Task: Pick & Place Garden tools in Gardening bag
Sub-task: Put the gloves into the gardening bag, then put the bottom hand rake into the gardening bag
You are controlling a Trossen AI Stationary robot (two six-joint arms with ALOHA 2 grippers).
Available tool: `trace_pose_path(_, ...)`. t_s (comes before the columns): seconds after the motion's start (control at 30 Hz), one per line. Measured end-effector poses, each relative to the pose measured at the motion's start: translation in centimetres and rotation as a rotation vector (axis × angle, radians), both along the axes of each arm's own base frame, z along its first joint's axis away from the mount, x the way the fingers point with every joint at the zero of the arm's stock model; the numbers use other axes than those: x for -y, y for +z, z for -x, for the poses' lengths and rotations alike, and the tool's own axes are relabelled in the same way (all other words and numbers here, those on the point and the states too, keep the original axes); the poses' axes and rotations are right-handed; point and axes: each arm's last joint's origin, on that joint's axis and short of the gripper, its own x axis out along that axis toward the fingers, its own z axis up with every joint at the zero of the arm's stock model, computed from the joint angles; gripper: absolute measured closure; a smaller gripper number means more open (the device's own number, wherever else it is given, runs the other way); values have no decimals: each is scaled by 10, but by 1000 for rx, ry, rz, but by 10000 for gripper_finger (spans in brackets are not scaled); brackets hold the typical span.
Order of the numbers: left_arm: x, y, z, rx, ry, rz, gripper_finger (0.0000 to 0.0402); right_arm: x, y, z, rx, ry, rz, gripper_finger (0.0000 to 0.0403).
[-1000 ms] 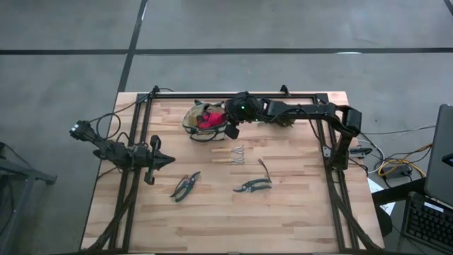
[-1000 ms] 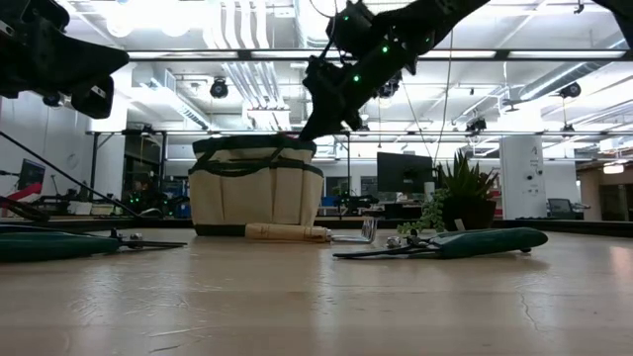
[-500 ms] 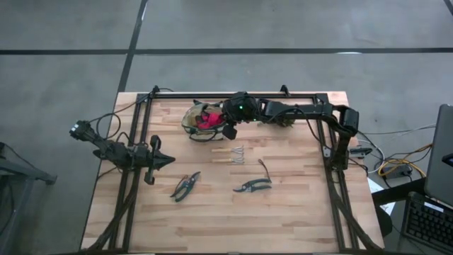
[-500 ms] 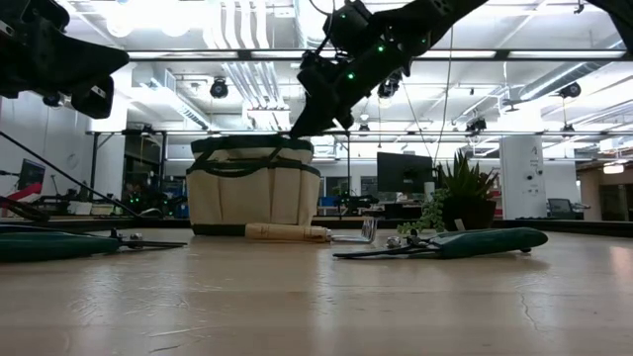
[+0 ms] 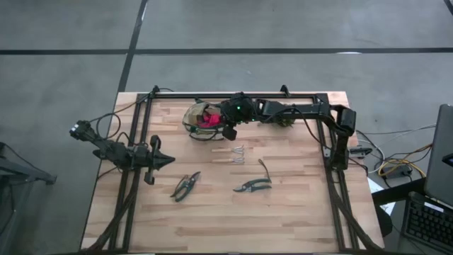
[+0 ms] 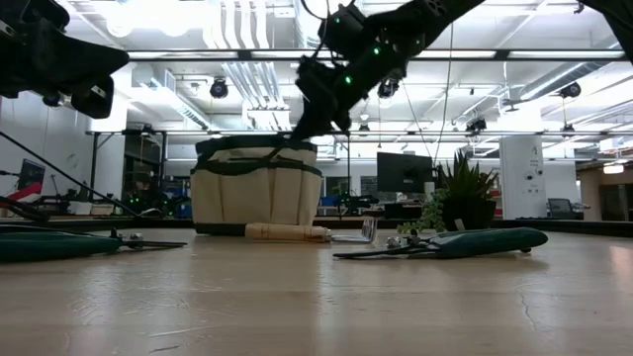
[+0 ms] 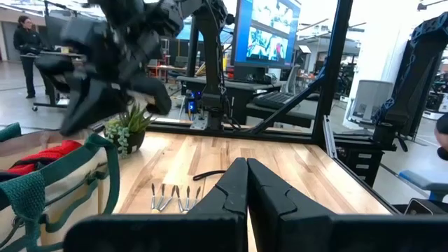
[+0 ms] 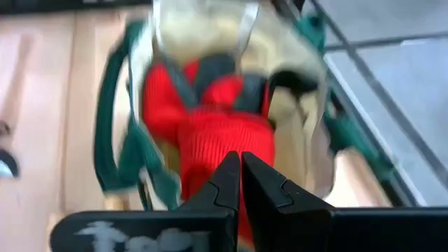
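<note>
Bare pale wood planking [image 5: 212,219] is left open at the near edge. Right gripper [image 5: 228,132] (fingers pressed together, empty) is poised at the rim of the soft tan gardening bag [image 5: 200,119]; shears [image 5: 185,186] are seen lying on the boards.

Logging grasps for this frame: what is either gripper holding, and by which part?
Nothing: the right gripper is shut and empty above the gardening bag; the left gripper is shut and empty too.
</note>
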Motion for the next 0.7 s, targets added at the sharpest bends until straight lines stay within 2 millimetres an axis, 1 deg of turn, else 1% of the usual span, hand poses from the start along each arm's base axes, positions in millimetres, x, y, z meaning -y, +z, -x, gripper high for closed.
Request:
trace_pose_path(0.1,0,0,0,0,0,0,396,-1,11,-3,30,6,12,394)
trace_pose_path(0.2,0,0,0,0,0,0,396,-4,18,-5,40,15,15,394)
trace_pose_path(0.33,0,0,0,0,0,0,396,-14,27,-4,23,36,10,394)
trace_pose_path(0.47,0,0,0,0,0,0,396,-31,26,-2,-49,93,12,394)
trace_pose_path(0.7,0,0,0,0,0,1,396,-74,23,0,-155,223,22,394)
